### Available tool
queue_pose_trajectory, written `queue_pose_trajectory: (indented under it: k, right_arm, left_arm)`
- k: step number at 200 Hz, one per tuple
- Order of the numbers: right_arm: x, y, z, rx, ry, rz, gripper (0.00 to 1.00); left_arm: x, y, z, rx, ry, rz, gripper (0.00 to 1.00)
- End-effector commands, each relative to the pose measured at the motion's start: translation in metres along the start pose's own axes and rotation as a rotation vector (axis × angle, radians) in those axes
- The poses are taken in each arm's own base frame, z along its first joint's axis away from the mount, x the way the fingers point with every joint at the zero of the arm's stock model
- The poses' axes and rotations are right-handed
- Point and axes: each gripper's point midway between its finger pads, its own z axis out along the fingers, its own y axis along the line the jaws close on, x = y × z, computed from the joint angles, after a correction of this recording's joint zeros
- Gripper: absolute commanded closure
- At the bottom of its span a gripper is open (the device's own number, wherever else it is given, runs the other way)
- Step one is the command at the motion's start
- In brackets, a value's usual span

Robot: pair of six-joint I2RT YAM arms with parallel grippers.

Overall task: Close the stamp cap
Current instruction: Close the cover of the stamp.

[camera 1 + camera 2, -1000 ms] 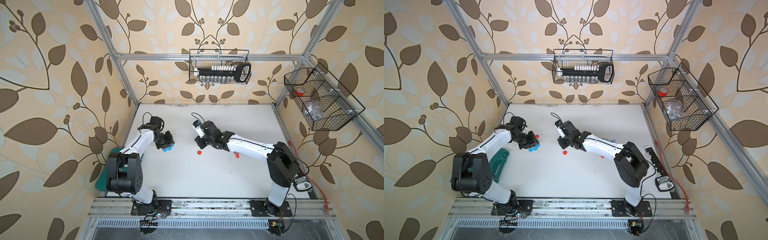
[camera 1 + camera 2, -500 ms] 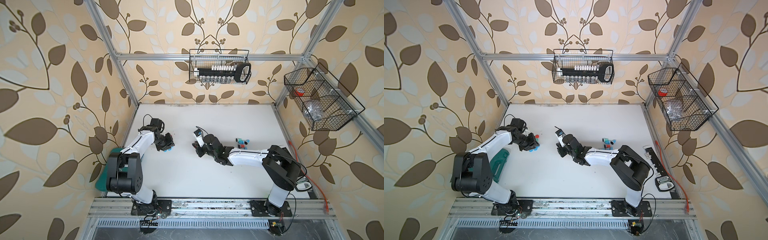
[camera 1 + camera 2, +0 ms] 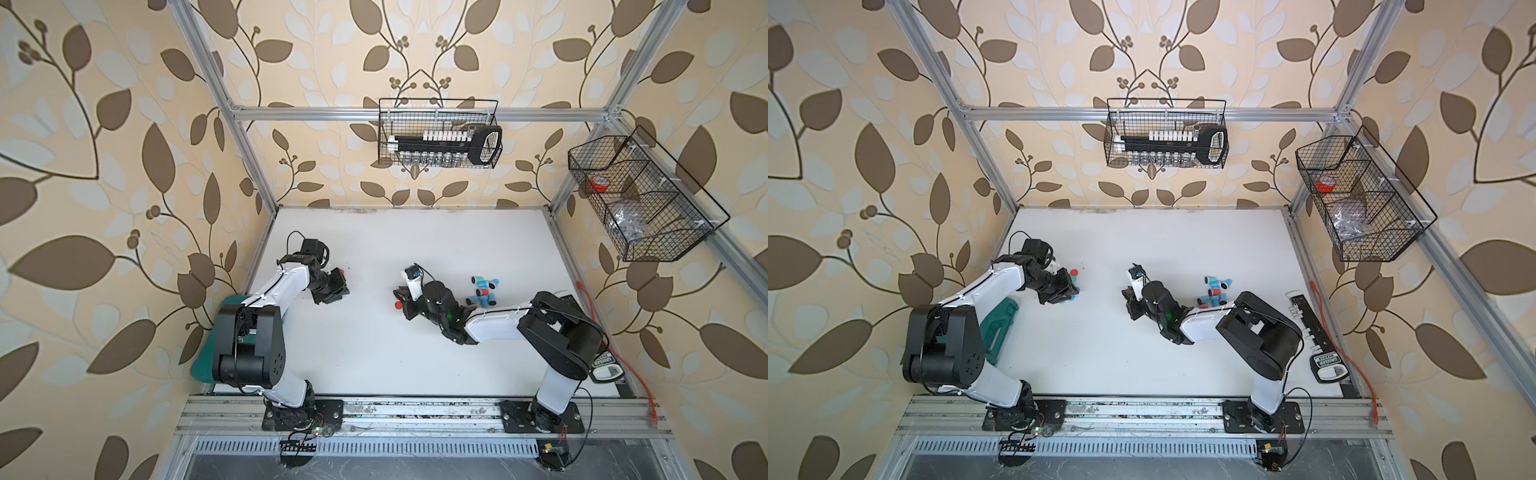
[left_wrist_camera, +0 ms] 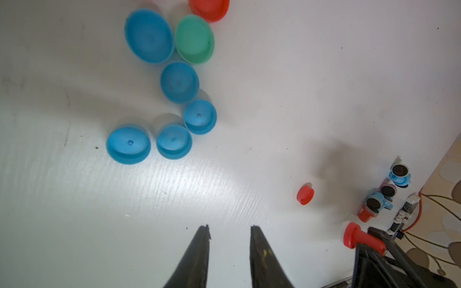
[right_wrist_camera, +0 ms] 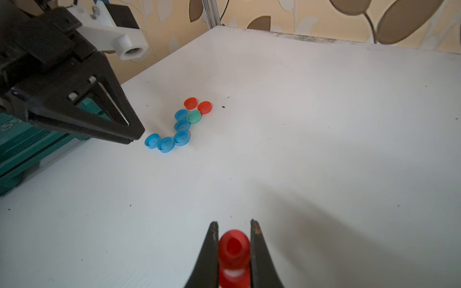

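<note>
The right gripper [image 5: 234, 223], near the centre in both top views, is pinching the red stamp [image 5: 234, 251], seemingly readying it for capping. The left gripper [image 4: 229, 227], centre-left, is hanging slightly parted and empty; a red cap [image 3: 397, 306] probably needs fetching next.

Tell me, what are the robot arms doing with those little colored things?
The right gripper is pinching a red stamp over the table. A red cap lies close by. The left gripper holds nothing, jaws slightly apart, beside a bunch of loose caps. More stamps lie near the right arm.
</note>
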Motion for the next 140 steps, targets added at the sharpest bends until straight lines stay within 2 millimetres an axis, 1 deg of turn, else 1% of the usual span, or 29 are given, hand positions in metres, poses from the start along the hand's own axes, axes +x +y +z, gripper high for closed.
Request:
queue_pose_trajectory:
  k: [1, 43, 99, 140]
  right_arm:
    - [0.005, 0.002, 0.006, -0.019, -0.016, 0.033, 1.00]
    - [0.019, -0.004, 0.010, 0.005, 0.002, 0.044, 1.00]
    - [0.038, -0.008, 0.016, 0.013, 0.044, 0.050, 1.00]
    - [0.046, -0.010, 0.016, 0.022, 0.063, 0.050, 1.00]
  left_arm:
    - [-0.002, 0.000, -0.010, 0.009, -0.032, -0.006, 0.70]
    - [0.000, 0.002, -0.009, 0.005, -0.029, -0.004, 0.70]
    - [0.000, 0.003, -0.007, 0.004, -0.028, -0.007, 0.69]
    - [0.001, 0.004, -0.007, 0.000, -0.026, -0.006, 0.70]
